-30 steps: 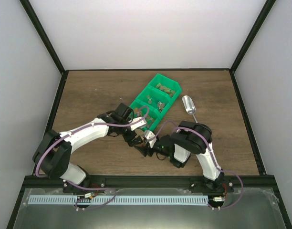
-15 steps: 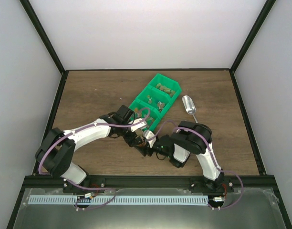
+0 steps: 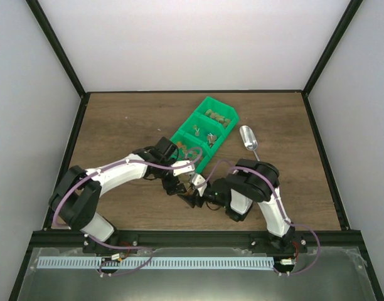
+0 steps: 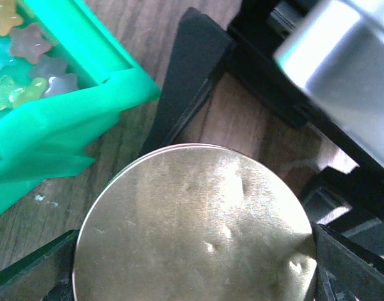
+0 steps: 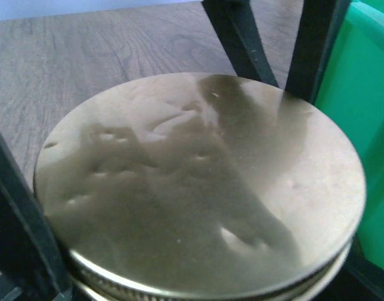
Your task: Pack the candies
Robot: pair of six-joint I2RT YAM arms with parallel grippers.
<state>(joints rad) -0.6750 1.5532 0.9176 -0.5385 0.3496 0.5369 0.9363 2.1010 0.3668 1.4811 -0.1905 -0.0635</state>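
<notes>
No lettering, brand, number or sign was legible in any view, gold-toned lid [image 4: 195, 226] unmarked, green bin [image 4: 66, 106] plain, candies [image 4: 35, 47] bore no readable print.

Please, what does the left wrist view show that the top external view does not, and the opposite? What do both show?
Only the left wrist view: the star shape of the candies, and the dented top of the gold lid, close up. Only the top external view: the metal scoop lying right of the green bin, the whole bin, and the whole left arm and right arm. Both: part of the bin with candies inside, and the wooden table.
</notes>
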